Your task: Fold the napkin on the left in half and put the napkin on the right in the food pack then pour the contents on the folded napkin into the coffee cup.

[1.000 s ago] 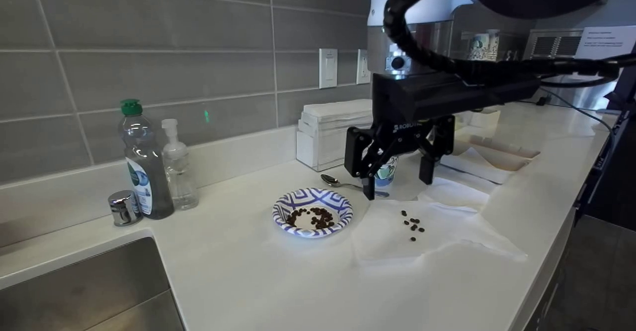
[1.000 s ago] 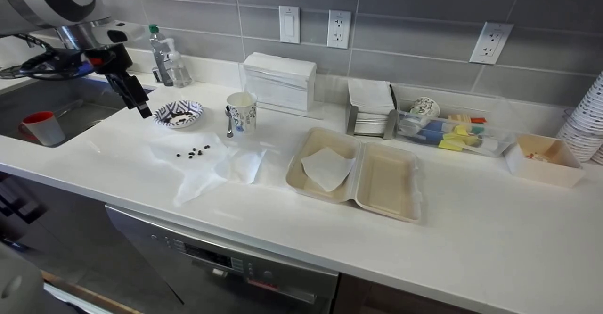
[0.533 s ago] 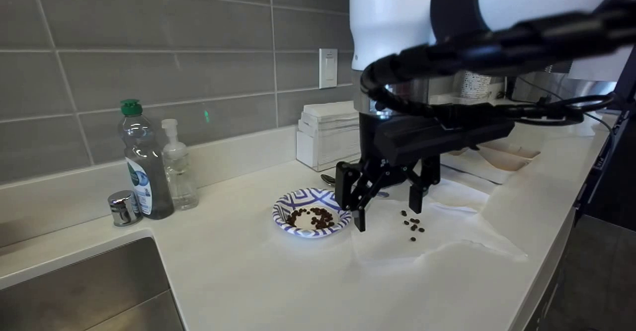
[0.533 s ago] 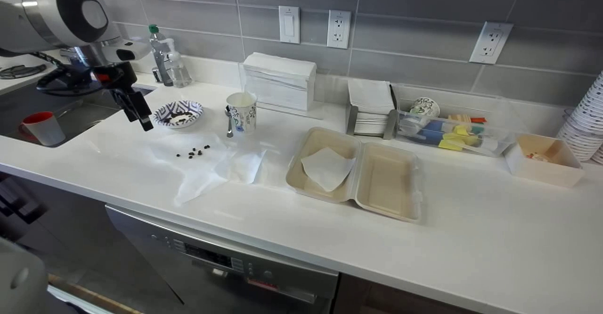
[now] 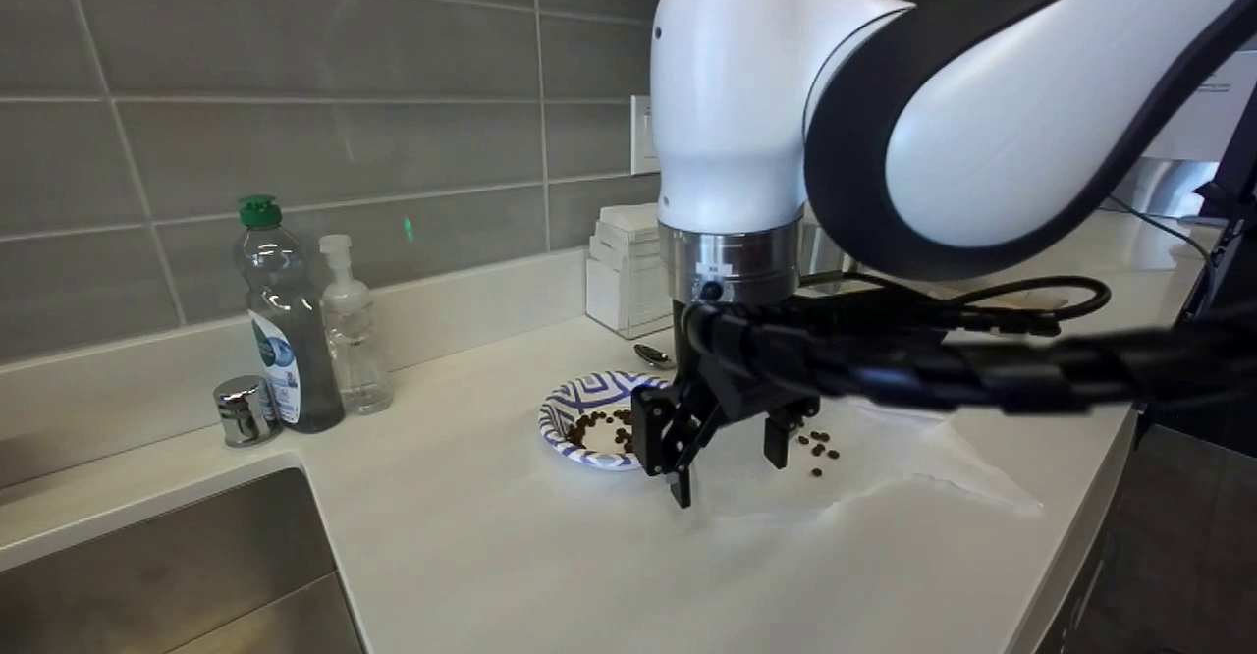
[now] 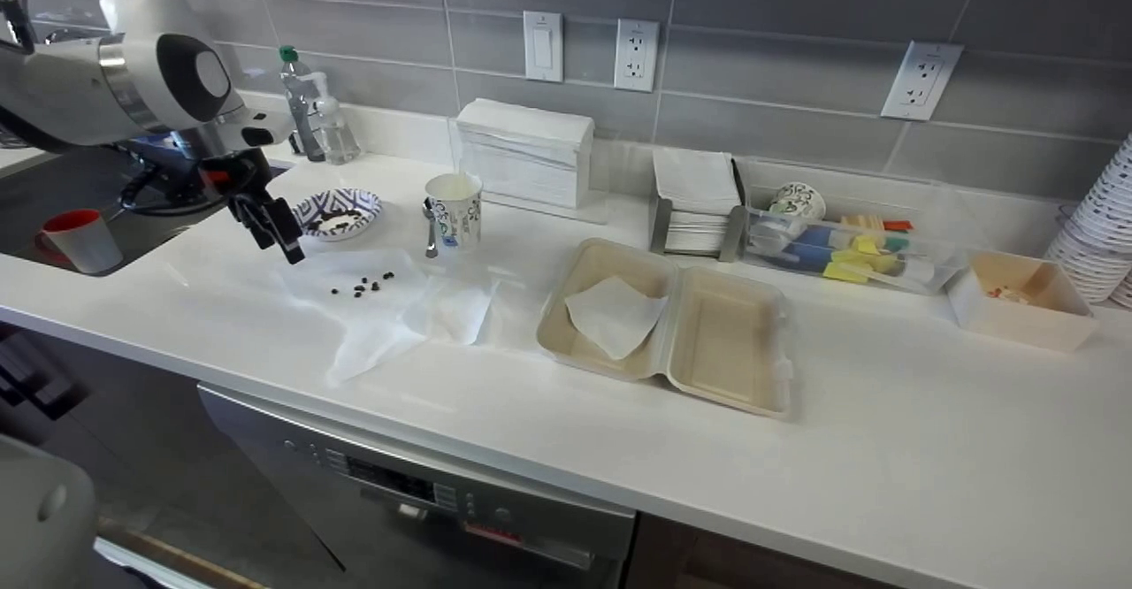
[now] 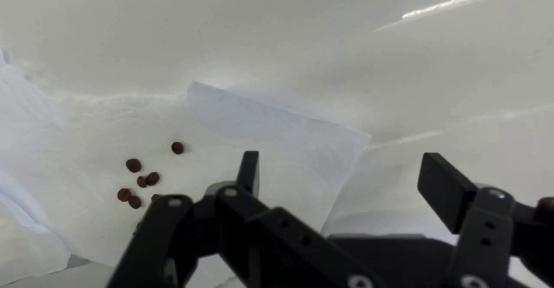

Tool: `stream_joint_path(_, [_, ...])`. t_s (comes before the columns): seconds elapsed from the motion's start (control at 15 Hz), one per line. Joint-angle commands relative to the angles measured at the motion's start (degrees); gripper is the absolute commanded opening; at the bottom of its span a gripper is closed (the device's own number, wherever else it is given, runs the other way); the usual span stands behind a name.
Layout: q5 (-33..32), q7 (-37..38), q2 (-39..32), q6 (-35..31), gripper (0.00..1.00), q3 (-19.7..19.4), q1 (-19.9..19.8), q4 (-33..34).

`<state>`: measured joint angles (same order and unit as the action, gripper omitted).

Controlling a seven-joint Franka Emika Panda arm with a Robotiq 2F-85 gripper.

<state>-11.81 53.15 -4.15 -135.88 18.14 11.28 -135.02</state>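
A white napkin lies spread on the counter, seen in both exterior views (image 5: 943, 458) (image 6: 380, 341) and the wrist view (image 7: 285, 162). Several dark beans (image 6: 375, 286) lie on it, also in the wrist view (image 7: 133, 165). My gripper (image 5: 730, 485) is open and empty, low over the napkin's edge near the bowl. In the wrist view the gripper (image 7: 339, 162) straddles the napkin's corner, one finger over it and one over bare counter. A second napkin (image 6: 615, 315) lies in the open food pack (image 6: 730, 341). The paper coffee cup (image 6: 458, 218) stands upright behind the bean napkin.
A patterned bowl (image 6: 311, 209) with dark beans sits close to the gripper. A spoon (image 6: 432, 240) lies beside the cup. A napkin holder (image 6: 526, 160) stands by the wall. Soap bottles (image 5: 285, 340) stand near the sink (image 5: 177, 575). A red-white mug (image 6: 84, 240) is in the sink.
My gripper has moved down toward the counter and toward the sink side, from higher up to the napkin's edge by the bowl. It stays open. The objects have not moved.
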Motion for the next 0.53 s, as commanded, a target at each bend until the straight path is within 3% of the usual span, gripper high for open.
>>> stream_joint_path(0.0, [-4.61, 2.99, -3.59, -0.64, 0.75, -2.24, 3.18, 2.21])
stream_joint_path(0.07, [-5.44, 3.40, -3.96, -0.48, 0.76, -2.69, 3.71, 2.52])
stream_joint_path(0.2, [-6.37, 3.62, -4.56, 0.01, 0.59, -3.52, 4.46, 3.02])
stream_joint_path(0.33, [-7.09, 3.62, -5.10, 0.32, 0.54, -4.26, 5.06, 3.27])
stream_joint_path(0.4, [-7.53, 3.54, -5.37, 0.55, 0.39, -4.60, 5.31, 3.35])
stream_joint_path(0.47, [-7.84, 3.45, -5.56, 0.58, 0.31, -4.89, 5.54, 3.41])
